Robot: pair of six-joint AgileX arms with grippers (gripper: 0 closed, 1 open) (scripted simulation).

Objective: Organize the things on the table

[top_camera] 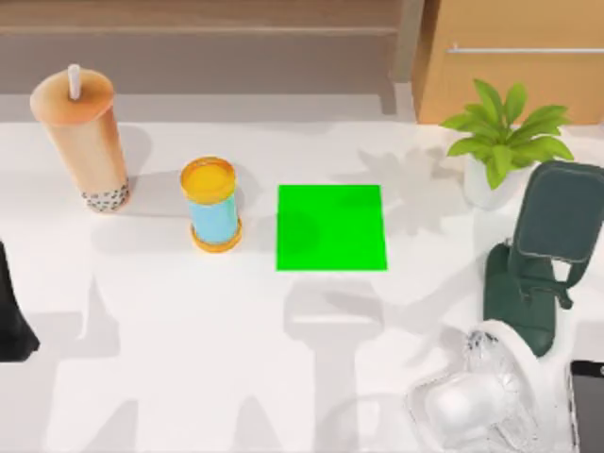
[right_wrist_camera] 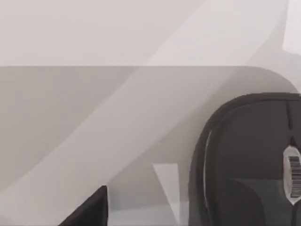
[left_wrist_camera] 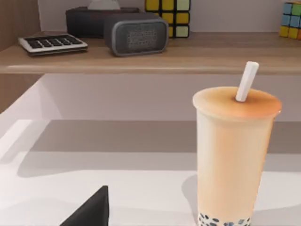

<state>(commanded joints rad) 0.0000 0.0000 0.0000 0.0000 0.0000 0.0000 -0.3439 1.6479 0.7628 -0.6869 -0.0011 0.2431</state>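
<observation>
Top view had the left arm [top_camera: 13, 316] as a dark shape at the table's [top_camera: 189, 359] left edge. The cup [top_camera: 83, 142] stood upright, well beyond it toward the back. A yellow-lidded blue can [top_camera: 213, 206] stood upright to the right of the cup, just beside the green patch [top_camera: 330, 227], which lay bare.

Left wrist view showed a black corner of the left gripper [left_wrist_camera: 91, 211] low over the white surface. Whether it was open or closed could not be told, and it held nothing that could be seen. The cup rose close ahead of this gripper and to one side, with the straw [left_wrist_camera: 247, 81] tilted in its lid and dark pearls at its base. Past the cup ran a wooden shelf [left_wrist_camera: 188, 59] carrying a keypad [left_wrist_camera: 52, 44], a grey speaker [left_wrist_camera: 136, 34] and colour cubes [left_wrist_camera: 168, 17].

Right wrist view showed a black corner of the right gripper [right_wrist_camera: 90, 212] over the table. Its state could not be told either. The gadget [right_wrist_camera: 244, 155] lay close ahead of it, apart from it, with a barcode label on its edge.

Top view also showed the fan [top_camera: 472, 396] near the front right. The phone [top_camera: 590, 406] lay just beside it at the right edge. A dark green stand [top_camera: 543, 255] and a potted plant [top_camera: 500, 142] stood behind them.
</observation>
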